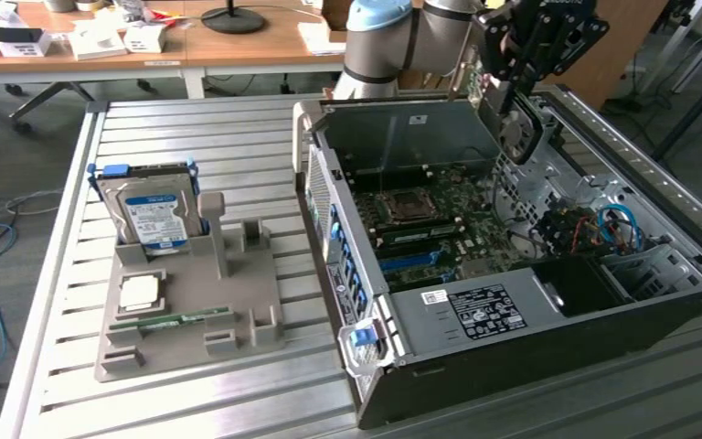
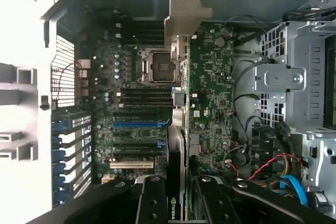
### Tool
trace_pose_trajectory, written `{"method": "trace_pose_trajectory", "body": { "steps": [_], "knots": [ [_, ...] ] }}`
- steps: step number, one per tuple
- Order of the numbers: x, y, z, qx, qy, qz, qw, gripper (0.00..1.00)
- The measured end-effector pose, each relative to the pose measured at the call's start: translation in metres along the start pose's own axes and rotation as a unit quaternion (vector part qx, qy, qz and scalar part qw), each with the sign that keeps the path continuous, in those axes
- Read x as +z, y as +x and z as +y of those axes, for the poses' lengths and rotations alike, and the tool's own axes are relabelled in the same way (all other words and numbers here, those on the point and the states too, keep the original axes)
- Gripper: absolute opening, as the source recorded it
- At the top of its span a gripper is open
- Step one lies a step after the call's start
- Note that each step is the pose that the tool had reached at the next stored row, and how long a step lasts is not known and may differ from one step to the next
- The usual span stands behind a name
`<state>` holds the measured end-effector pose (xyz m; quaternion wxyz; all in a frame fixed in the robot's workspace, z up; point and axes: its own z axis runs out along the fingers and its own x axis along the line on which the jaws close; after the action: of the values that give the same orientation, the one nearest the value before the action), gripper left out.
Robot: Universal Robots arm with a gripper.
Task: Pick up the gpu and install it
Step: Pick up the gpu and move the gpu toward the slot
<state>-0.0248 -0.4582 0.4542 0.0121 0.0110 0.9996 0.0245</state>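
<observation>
My gripper [image 1: 525, 69] hangs over the far end of the open computer case [image 1: 643, 302], shut on the gpu [image 1: 517, 123], which hangs upright beneath it. In the wrist view the gpu [image 2: 178, 93] shows edge-on between the two black fingers [image 2: 152, 203], its pale metal end bracket [image 2: 186, 17] pointing away from the gripper [image 2: 179, 203]. The card floats above the motherboard [image 2: 131, 103], beside the empty processor socket [image 2: 157, 65] and clear of the expansion slots [image 2: 136, 124].
A grey parts holder [image 1: 186, 302] on the slatted table at the exterior view's left carries a silver hard drive [image 1: 150, 215], a processor chip [image 1: 140, 293] and a green memory stick [image 1: 180, 320]. Drive cages and cables [image 1: 607, 229] fill the case's right side. A desk stands behind.
</observation>
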Motion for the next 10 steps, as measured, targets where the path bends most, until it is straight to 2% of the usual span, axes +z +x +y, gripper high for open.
{"method": "trace_pose_trajectory", "body": {
  "steps": [6,10],
  "knots": [
    [0.0001,-0.002,0.0001,0.0,0.0,0.0,1.0,0.26],
    [0.0003,-0.011,0.0003,0.0,-0.0001,0.0,1.0,0.26]
  ]
}}
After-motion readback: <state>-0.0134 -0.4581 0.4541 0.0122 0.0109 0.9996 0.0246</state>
